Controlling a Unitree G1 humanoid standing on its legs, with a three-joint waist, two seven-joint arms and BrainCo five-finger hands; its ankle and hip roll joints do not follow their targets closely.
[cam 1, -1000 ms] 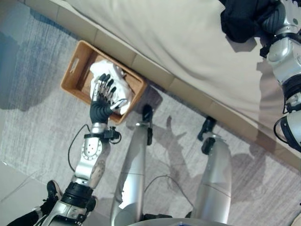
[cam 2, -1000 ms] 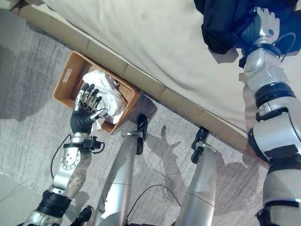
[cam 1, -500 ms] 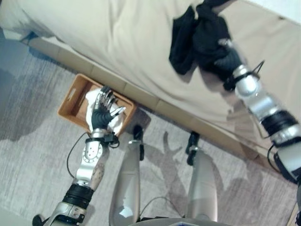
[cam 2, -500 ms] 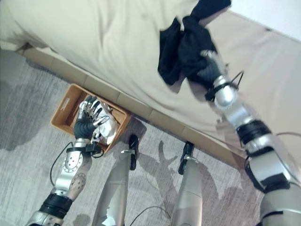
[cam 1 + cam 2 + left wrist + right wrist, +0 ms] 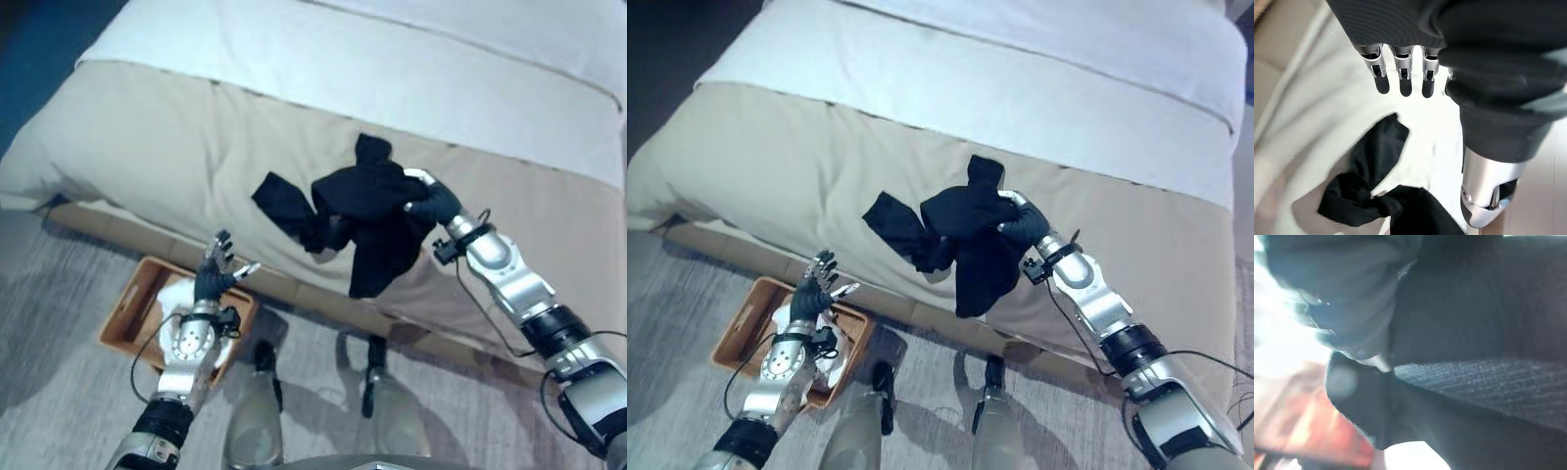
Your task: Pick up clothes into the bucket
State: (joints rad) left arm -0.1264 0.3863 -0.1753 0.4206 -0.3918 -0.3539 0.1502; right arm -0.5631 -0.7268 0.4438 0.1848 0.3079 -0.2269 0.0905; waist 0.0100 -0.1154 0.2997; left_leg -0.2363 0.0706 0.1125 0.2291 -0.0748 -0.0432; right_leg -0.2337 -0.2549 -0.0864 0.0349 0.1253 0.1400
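Note:
A black garment hangs bunched from my right hand, whose fingers are curled into the cloth, just above the bed's beige cover. Black cloth lies against that hand in the right wrist view. On the floor at the bed's foot stands a brown wicker basket with a white cloth in it. My left hand hovers over the basket's far edge with straight fingers and holds nothing. The black garment also shows past them in the left wrist view.
The bed carries a beige cover and a white sheet farther back. Its wooden base runs beside the basket. Grey carpet covers the floor on the left.
The camera has tilted up, so the whole picture has shifted. My right hand has raised the black garment so that it hangs. My left hand stays open over the basket.

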